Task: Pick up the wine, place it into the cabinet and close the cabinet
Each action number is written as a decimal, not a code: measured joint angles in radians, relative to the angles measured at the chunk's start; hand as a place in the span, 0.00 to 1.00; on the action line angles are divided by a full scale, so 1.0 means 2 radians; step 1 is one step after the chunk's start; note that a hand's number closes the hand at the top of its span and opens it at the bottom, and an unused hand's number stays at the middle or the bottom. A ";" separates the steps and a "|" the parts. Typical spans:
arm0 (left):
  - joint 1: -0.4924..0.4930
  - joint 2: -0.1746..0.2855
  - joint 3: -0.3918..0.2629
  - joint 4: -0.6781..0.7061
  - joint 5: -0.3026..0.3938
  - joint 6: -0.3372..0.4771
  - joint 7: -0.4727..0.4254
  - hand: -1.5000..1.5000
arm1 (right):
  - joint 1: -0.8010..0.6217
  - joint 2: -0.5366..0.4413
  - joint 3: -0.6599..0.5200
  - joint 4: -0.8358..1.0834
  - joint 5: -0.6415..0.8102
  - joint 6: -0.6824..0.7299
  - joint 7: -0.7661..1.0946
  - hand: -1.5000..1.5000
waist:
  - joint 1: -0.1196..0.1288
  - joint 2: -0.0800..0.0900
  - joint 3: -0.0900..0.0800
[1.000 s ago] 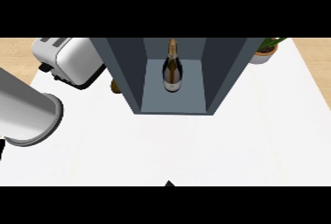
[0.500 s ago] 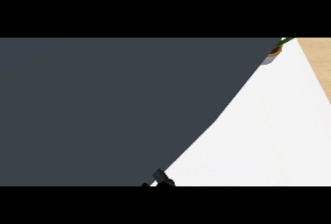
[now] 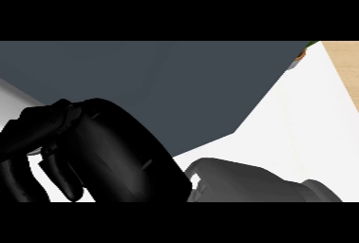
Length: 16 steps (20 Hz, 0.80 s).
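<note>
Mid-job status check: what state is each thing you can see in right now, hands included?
Cabinet door: fills most of the view; cannot tell whether it is fully shut.
Right hand: close to the view at lower left, fingers relaxed, holding nothing.
Left hand: out of view; grip cannot be told.
Potted plant: only a sliver shows at the far right.
Wine: not visible.

Likely a home kitchen: a white tabletop point(image 3: 294, 123) carries a tall, dark grey cabinet point(image 3: 175, 80), a small potted plant point(image 3: 301, 56) sits at its far corner, and pale wood point(image 3: 344, 61) runs alongside.
</note>
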 measured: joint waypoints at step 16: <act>-0.034 -0.032 0.010 0.017 -0.033 0.006 0.034 0.00 | -0.071 0.004 -0.119 0.243 -0.006 0.124 -0.146 1.00 | -0.004 -0.008 -0.002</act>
